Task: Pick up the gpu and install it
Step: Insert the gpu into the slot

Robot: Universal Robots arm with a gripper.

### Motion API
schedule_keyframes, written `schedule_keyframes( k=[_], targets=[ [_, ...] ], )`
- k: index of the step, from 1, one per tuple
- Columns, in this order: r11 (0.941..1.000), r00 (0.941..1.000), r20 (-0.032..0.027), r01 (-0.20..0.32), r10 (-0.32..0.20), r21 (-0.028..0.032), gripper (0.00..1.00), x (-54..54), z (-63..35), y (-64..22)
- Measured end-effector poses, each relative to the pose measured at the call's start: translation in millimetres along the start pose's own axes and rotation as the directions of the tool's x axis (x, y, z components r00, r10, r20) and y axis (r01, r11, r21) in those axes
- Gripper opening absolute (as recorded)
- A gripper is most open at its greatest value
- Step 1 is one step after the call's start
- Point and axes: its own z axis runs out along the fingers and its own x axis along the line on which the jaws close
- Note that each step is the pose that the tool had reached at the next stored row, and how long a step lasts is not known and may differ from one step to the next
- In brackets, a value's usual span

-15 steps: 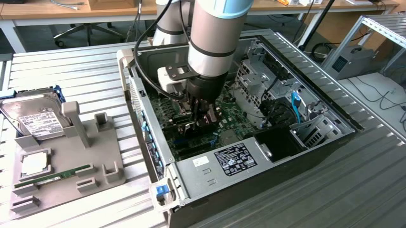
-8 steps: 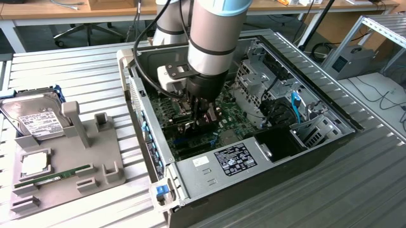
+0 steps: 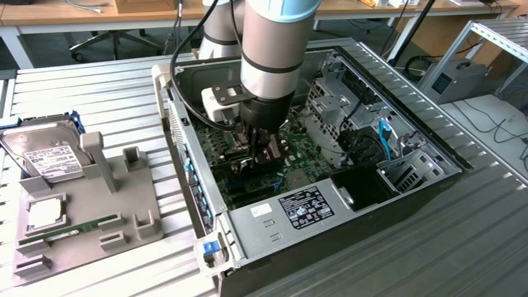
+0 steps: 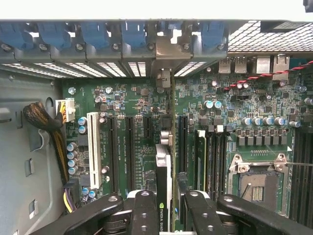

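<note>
The gpu (image 4: 163, 166), a flat card seen edge-on as a thin strip with a small green logo, stands upright among the long black expansion slots of the glossy green motherboard (image 4: 137, 103). The gripper (image 4: 165, 200) has its matte black, bolt-studded fingers (image 4: 145, 210) clenched on the card's two faces. I cannot tell whether the card's lower edge sits in a slot.

Close up, the wrist view shows a white plastic slot (image 4: 94, 152), a square steel processor socket (image 4: 257, 183) and blue plastic clips (image 4: 93, 34) along the perforated rear wall.

The exterior view shows the smooth grey arm (image 3: 272, 43) reaching down into the open black metal computer case (image 3: 330, 204). To the exterior view's left, on the ribbed metal desk (image 3: 99, 80), a grey moulded holder (image 3: 123, 204) carries a silver hard drive (image 3: 46, 154) and a narrow green memory stick (image 3: 70, 229).
</note>
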Motion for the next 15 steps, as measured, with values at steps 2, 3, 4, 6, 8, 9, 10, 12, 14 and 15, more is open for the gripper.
schedule_keyframes(
  k=[2,3,4,6,8,9,10,12,14,15],
  targets=[
    [1.0,1.0,-0.0002,0.0,0.0,0.0,0.26,0.0,-0.1,0.1],
    [1.0,1.0,-0.0002,0.0,0.0,0.0,0.26,0.0,-0.1,0.1],
    [1.0,1.0,-0.0002,0.0,0.0,0.0,0.26,0.0,-0.1,0.1],
    [1.0,1.0,-0.0002,0.0,0.0,0.0003,0.26,0.0,-0.1,0.2],
    [1.0,1.0,0.0007,0.0,0.0,0.0034,0.26,0.1,-0.2,0.8],
    [1.0,1.0,0.0018,0.0,0.0,0.0058,0.26,0.1,-0.2,1.0],
    [1.0,1.0,0.0026,0.0,0.0,0.0074,0.26,0.0,-0.2,1.1],
    [1.0,1.0,0.0027,0.0,0.0,0.0077,0.26,0.0,-0.2,1.1],
    [1.0,1.0,0.0029,0.0,0.0,0.0079,0.26,0.0,-0.1,1.1],
    [1.0,1.0,0.0029,0.0,0.0,0.0079,0.26,0.0,-0.1,1.1]
  ],
)
